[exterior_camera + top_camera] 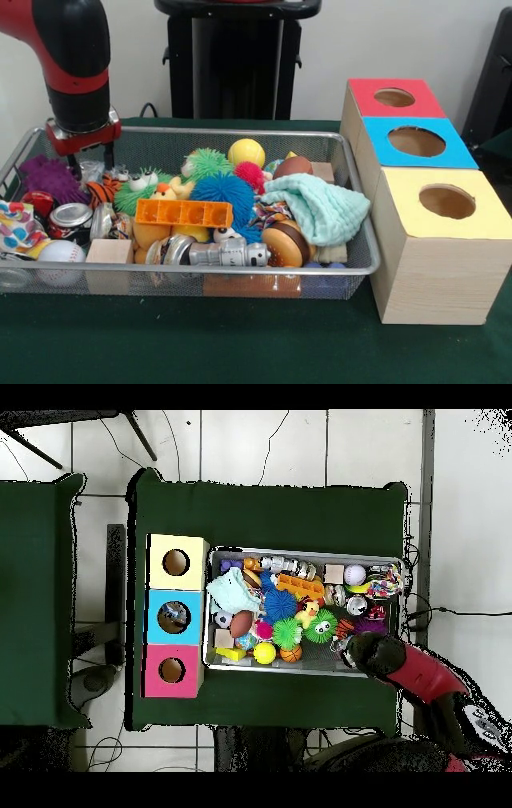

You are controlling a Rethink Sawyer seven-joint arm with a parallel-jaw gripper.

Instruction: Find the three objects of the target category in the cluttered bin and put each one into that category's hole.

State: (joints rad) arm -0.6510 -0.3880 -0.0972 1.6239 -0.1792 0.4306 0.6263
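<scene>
Gripper (90,156) hung over the bin's (240,134) far left corner, above the tiger toy (102,190); its jaws were spread. Three boxes (432,208) with holes stood beside the bin's right edge.

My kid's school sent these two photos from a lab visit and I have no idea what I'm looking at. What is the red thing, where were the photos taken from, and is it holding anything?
The red and black thing is a robot arm. Its hand hangs over one end of a wire mesh bin; it isn't gripping anything.

One photo is taken from across the green table, the other from straight above.

The bin is full of toys: a spiky blue ball, a yellow ball, an orange plastic block, a mint green cloth, a white baseball.

Beside it stand three wooden boxes, topped red, blue and yellow, each with a round hole.
</scene>
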